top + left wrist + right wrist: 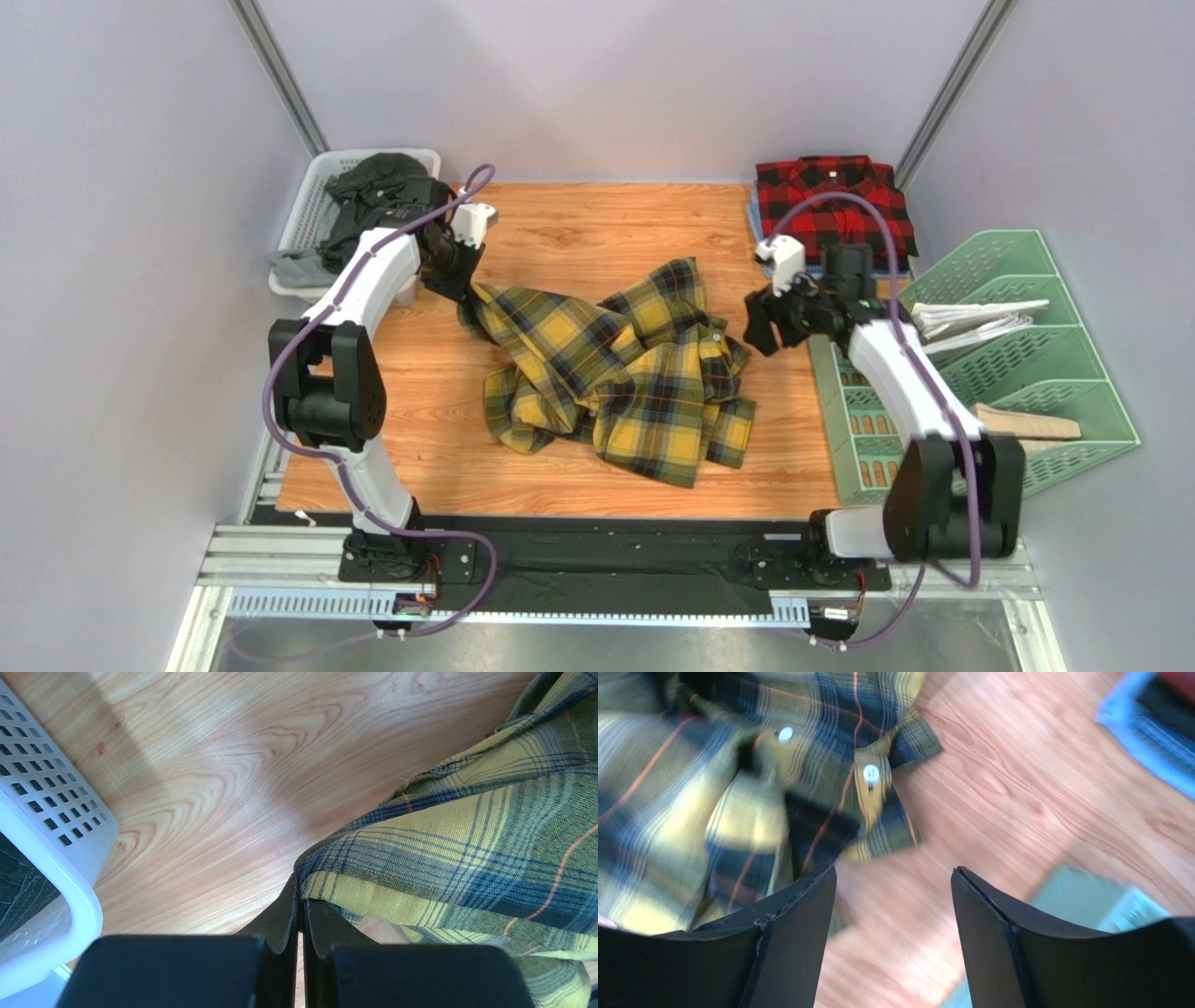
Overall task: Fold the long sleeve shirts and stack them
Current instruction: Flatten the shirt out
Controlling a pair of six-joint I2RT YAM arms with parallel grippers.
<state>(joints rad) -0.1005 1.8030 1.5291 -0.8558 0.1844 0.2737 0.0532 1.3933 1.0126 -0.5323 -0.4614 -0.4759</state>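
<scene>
A yellow shirt [617, 371] with dark checks lies crumpled in the middle of the table [589, 238], one corner drawn up toward the far left. A red shirt [831, 196] with black checks sits folded at the far right corner.

I read the work surface as a wooden table [603, 231], light grain, filling the centre of the top view. One yellow shirt [617, 378] lies crumpled on it, spread from centre left to just right of centre. Bare wood shows above and below it.

A white basket [298, 235] with perforated walls sits at the table's upper-left corner and holds dark cloth [372, 182]. A red shirt [828, 189] lies folded flat at the upper-right corner on a blue-edged base [755, 221]; I cannot tell whether the shirt touches the wood. A green rack [1045, 301] stands along the right edge, overlapping the wood, near the yellow shirt but not touching it.
</scene>
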